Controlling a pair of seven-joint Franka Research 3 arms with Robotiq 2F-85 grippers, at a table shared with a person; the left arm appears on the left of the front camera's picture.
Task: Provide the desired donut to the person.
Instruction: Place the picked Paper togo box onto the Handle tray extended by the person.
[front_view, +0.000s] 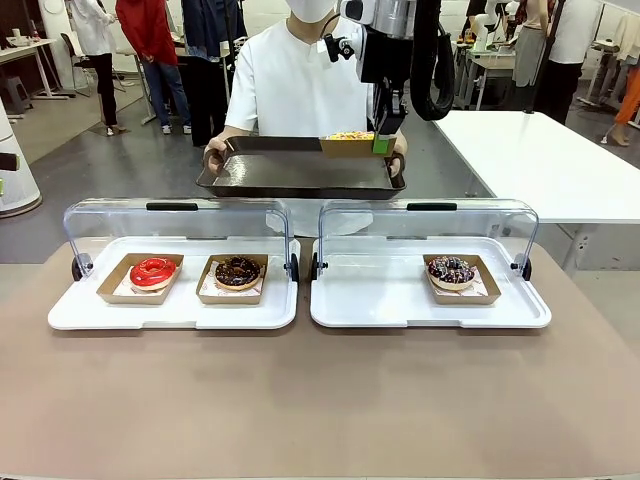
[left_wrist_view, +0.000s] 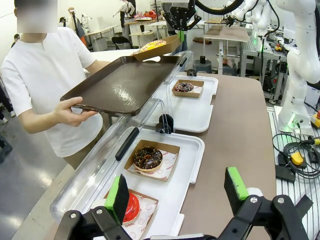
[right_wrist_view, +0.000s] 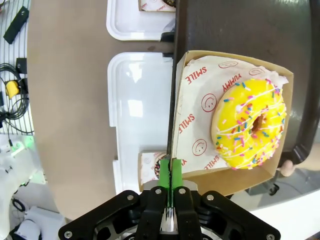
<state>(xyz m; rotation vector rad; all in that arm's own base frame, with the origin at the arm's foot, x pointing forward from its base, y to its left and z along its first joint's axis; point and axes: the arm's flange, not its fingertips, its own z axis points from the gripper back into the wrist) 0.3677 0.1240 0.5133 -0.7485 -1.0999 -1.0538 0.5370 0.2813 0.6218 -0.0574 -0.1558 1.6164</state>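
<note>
A yellow sprinkled donut (right_wrist_view: 250, 125) lies in a cardboard box (right_wrist_view: 197, 90). My right gripper (right_wrist_view: 169, 172) is shut on the box's side wall. In the front view the box (front_view: 350, 146) is at the right far corner of a dark brown tray (front_view: 290, 175), and my right gripper (front_view: 381, 145) hangs over it. The person (front_view: 300, 80) in a white shirt holds that tray with both hands across the table. I cannot tell whether the box rests on the tray. My left gripper (left_wrist_view: 177, 189) stands open off to the left of the left white tray (left_wrist_view: 172, 200), holding nothing.
Two white trays with raised clear lids sit on the table. The left tray (front_view: 170, 312) holds a red donut (front_view: 152, 271) and a chocolate donut (front_view: 237, 271). A chocolate sprinkled donut (front_view: 450, 271) is on the right tray (front_view: 380, 300). The table's near half is bare.
</note>
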